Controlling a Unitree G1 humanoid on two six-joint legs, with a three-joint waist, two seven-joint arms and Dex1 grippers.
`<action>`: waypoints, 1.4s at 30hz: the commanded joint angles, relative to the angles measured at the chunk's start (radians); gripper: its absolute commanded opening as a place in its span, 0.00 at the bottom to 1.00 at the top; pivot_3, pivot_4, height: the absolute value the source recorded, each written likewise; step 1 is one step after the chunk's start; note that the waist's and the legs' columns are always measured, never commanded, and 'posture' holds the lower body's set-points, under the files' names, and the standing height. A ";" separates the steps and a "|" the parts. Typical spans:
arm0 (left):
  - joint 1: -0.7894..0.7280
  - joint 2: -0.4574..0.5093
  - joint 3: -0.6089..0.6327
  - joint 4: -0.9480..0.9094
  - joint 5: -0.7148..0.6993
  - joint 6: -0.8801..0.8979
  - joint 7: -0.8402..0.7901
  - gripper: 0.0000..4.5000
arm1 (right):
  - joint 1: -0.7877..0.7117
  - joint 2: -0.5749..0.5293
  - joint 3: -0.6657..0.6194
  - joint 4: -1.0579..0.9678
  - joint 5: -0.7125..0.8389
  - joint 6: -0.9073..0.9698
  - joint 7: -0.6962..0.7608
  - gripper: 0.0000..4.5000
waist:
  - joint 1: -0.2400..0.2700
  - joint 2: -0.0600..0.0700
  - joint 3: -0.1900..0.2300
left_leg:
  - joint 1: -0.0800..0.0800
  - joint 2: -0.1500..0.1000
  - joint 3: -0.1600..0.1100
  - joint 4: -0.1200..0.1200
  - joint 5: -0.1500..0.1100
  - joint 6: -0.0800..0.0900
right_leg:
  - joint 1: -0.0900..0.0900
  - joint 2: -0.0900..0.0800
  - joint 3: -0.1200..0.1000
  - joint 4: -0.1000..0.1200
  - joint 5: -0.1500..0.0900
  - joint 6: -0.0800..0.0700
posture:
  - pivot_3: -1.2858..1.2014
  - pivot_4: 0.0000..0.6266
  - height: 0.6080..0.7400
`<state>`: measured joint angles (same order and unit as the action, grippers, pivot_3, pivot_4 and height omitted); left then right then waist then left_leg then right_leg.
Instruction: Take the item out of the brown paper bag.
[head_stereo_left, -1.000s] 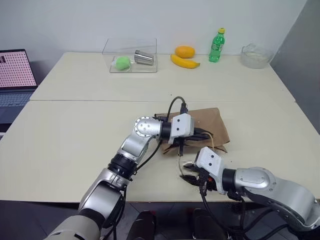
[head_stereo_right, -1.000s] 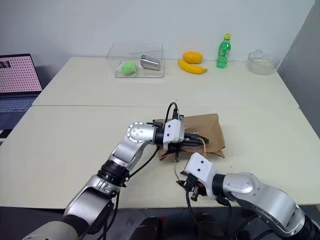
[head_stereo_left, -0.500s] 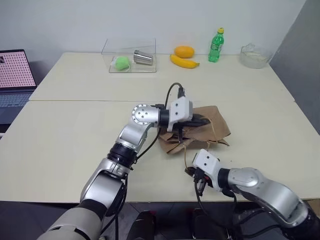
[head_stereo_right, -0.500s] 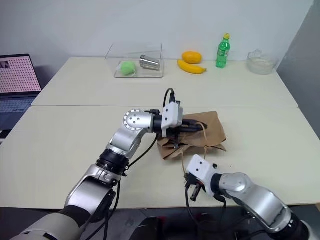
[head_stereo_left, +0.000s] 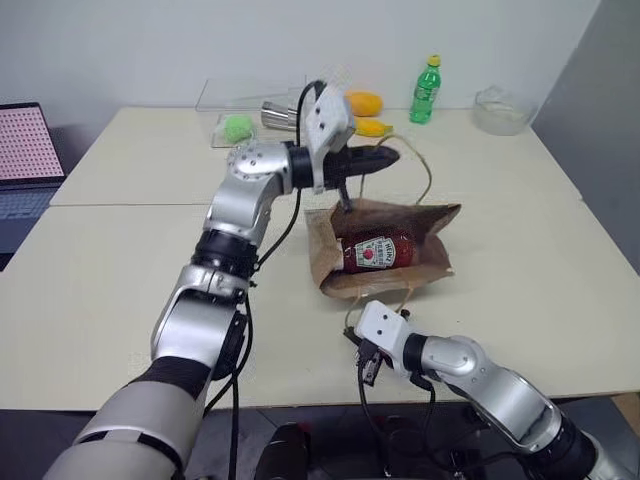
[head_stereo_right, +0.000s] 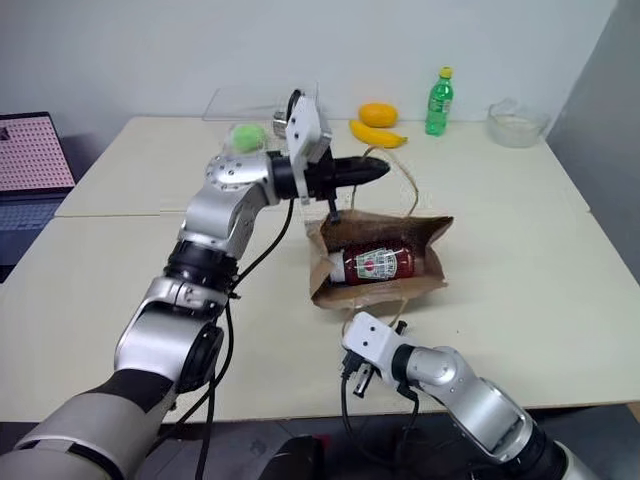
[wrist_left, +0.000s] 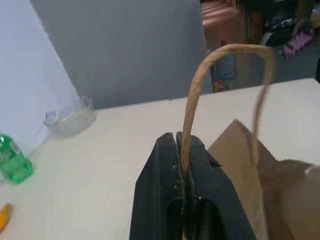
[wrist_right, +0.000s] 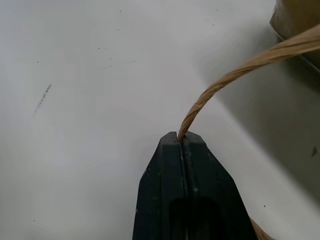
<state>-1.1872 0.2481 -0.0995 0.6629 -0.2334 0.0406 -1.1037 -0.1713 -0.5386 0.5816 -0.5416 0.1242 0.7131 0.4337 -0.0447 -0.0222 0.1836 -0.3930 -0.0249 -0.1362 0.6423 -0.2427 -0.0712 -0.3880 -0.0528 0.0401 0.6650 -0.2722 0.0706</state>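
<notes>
one brown paper bag, one ketchup bottle, one green bottle

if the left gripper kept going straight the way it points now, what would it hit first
Probably nothing on the table: the left gripper, shut on the bag's handle, points level to the robot's right, above the bag. Its wrist view shows bare table ahead, though depth is unclear.

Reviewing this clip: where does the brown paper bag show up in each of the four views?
Left eye view: brown paper bag centre, mouth open, ketchup bottle inside.
Right eye view: centre, slightly right of middle.
Left wrist view: its serrated edge at lower right; handle pinched in left gripper.
Right wrist view: a corner of it at upper right; other handle in right gripper.
Shared landmark: green bottle, on the table's far side.
</notes>
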 joint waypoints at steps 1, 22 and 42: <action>-0.062 -0.018 0.034 0.058 -0.024 -0.050 -0.039 0.00 | 0.054 -0.025 -0.020 -0.017 -0.013 0.069 0.004 0.01 | 0.002 0.000 0.000 | 0.000 0.000 0.000 0.000 0.000 0.000 | 0.000 0.000 0.000 0.000 0.000 0.000 | 0.52 0.24 1.00; 0.114 -0.015 0.018 -0.306 -0.169 0.248 -0.218 0.00 | 0.369 -0.263 -0.775 -0.506 0.648 0.179 0.087 0.68 | 0.013 0.000 0.001 | -0.002 -0.001 0.000 0.001 0.000 0.001 | 0.000 -0.001 0.001 -0.001 0.002 -0.002 | 0.52 0.24 1.00; 0.097 0.057 0.057 -0.359 -0.251 0.381 -0.190 0.00 | -0.430 -0.285 -0.243 -0.036 0.419 0.198 -0.070 0.81 | 0.009 0.000 0.002 | -0.006 0.000 0.000 0.001 0.000 0.001 | -0.004 0.000 0.000 -0.001 0.003 -0.002 | 0.52 0.24 1.00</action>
<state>-1.0702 0.3047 -0.0668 0.3443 -0.4659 0.4261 -1.2994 -0.5717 -0.8275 0.3082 -0.5943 0.6164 0.9509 0.3384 -0.0353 -0.0219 0.1853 -0.3988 -0.0250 -0.1355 0.6429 -0.2432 -0.0702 -0.3929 -0.0531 0.0405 0.6639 -0.2695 0.0686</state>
